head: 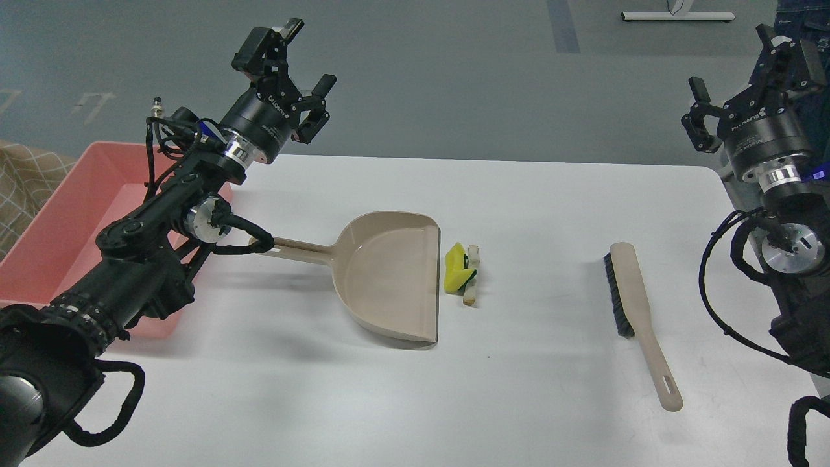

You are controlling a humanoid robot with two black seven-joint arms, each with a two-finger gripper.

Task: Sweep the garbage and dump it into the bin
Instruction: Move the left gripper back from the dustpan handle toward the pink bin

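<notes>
The garbage lies on the white table (519, 402) just right of the dustpan's lip: a bright yellow soft piece (457, 267) and a pale bread-like wedge (472, 275) touching it. The beige dustpan (389, 275) lies flat, its handle pointing left. A beige hand brush (639, 311) lies at the right. The salmon-pink bin (71, 214) stands at the table's left edge, partly hidden by my left arm. My left gripper (295, 61) is open and empty, raised above the table's far left. My right gripper (755, 74) is open and empty, raised at the far right.
The table's far edge runs behind both grippers, with grey floor beyond. A tan patterned cloth (26, 188) shows left of the bin. A white stand base (677, 15) sits on the floor at the top right.
</notes>
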